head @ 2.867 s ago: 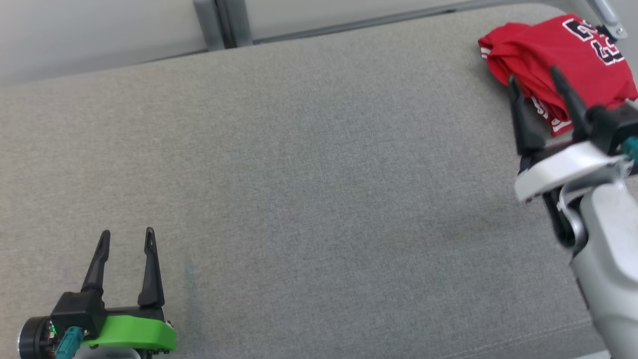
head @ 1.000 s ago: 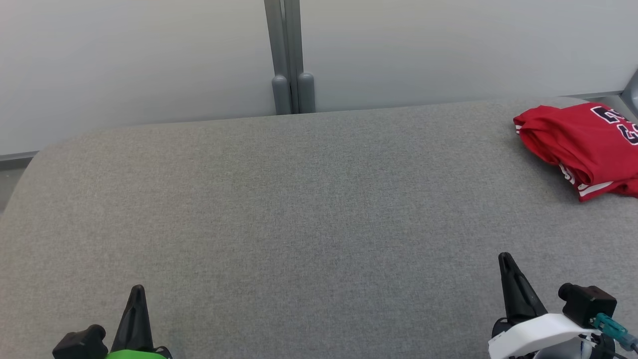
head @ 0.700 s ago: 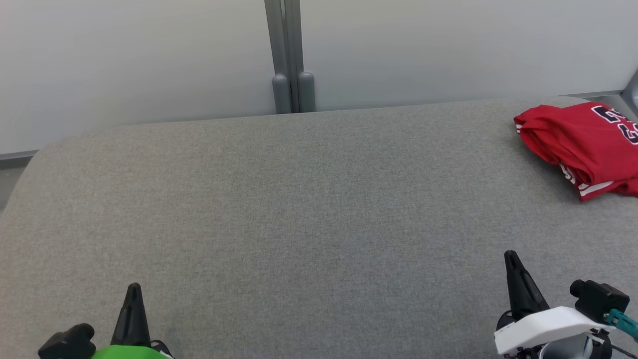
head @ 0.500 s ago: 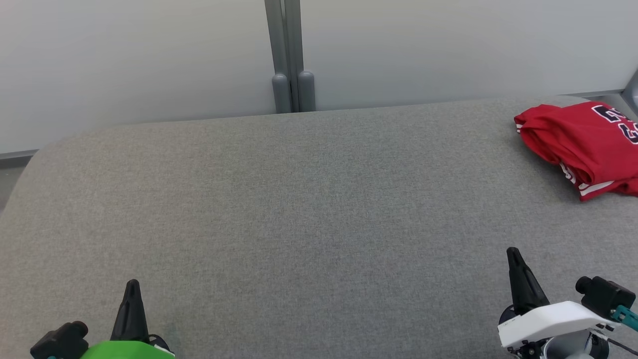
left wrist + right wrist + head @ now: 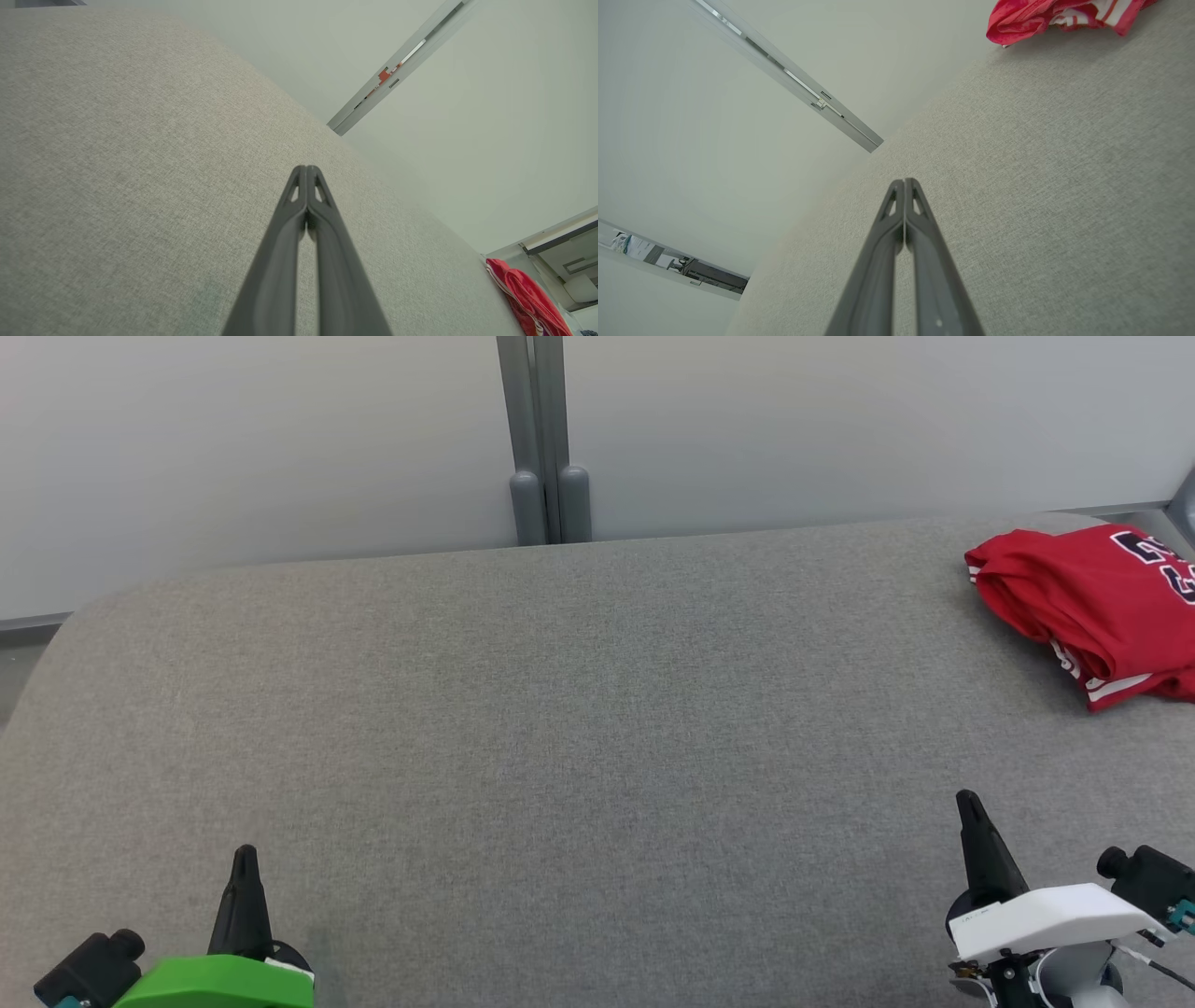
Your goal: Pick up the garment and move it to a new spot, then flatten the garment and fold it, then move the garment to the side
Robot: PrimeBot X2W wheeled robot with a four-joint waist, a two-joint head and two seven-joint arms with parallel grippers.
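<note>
**Both grippers pinched shut and empty; red garment lies at the upper right**

Head view: the red garment lies in a folded bundle at the upper right of the frame, on the grey cloth surface near its far edge. Dark lettering with white outline shows on its top, and white striped trim shows along its lower edge. Its right side is cut off by the frame edge.

The left gripper is at the lower left, above its green mount. Its fingers are pressed together into one dark spike pointing up the frame, with nothing between them. It is well apart from the garment.

The right gripper is at the lower right, above its white mount. Its fingers are likewise closed tip to tip and carry nothing. The garment lies further up the frame, apart from it.

Left wrist view: the fingertips meet at mid-frame over bare grey cloth. The garment shows as a red strip in the lower right corner.

Right wrist view: the fingertips touch at mid-frame. The garment sits at the top right, resting on the cloth.

Behind the surface are a pale wall and a grey upright post at top centre.
</note>
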